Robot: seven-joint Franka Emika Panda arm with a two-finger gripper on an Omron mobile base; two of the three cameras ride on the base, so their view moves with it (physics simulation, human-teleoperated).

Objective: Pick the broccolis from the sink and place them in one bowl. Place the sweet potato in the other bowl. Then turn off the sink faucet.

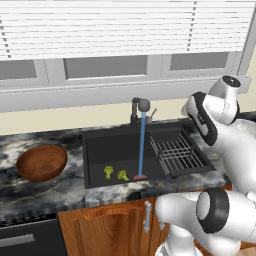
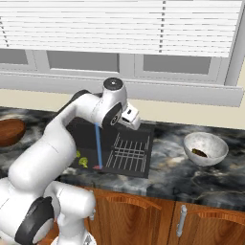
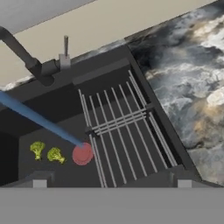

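- Our claw (image 3: 112, 183) hangs over the wire rack (image 3: 124, 131), tips spread apart and empty.
- Both broccolis (image 3: 46, 152) lie on the sink (image 3: 61, 109) floor, down and left of it, beside the water stream (image 3: 39, 120).

Yellow-green broccolis (image 3: 46, 152); black sink (image 3: 61, 109)

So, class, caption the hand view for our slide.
Two broccolis lie in the black sink beside the running faucet stream.

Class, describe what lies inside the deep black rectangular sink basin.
On the sink floor lie two yellow-green broccoli florets, beside the blue water stream. A grey wire rack spans one side, partly covering the floor beneath.
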